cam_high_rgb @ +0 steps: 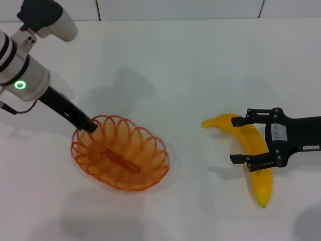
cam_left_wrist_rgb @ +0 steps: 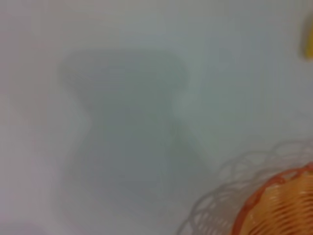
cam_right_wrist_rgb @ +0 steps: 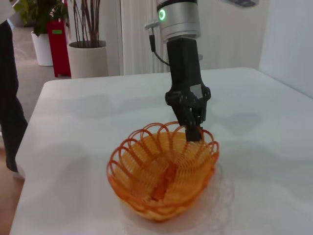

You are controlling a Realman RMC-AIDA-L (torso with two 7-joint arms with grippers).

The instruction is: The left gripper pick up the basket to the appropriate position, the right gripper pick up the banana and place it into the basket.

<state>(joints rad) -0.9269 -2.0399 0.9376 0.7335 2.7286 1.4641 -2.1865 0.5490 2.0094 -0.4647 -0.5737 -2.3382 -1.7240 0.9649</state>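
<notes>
At centre left, the left end effector point(cam_high_rgb: 92, 126) seems clamped on the basket point(cam_high_rgb: 120, 159) rim; it may tip. The right end effector point(cam_high_rgb: 239, 140) is open above the banana point(cam_high_rgb: 252, 159), which may roll.

The left arm reaches down from the upper left, its white wrist section showing a lit green ring, and narrows to a black forearm slanting toward the basket point(cam_high_rgb: 120, 153). The left gripper point(cam_high_rgb: 90, 125) sits at the basket's rim on the side nearest that arm, its fingers closed on a rim loop. The right arm comes in level from the right of the basket. The right gripper point(cam_high_rgb: 239, 140) is well to the basket's right, its two prongs spread apart.
</notes>
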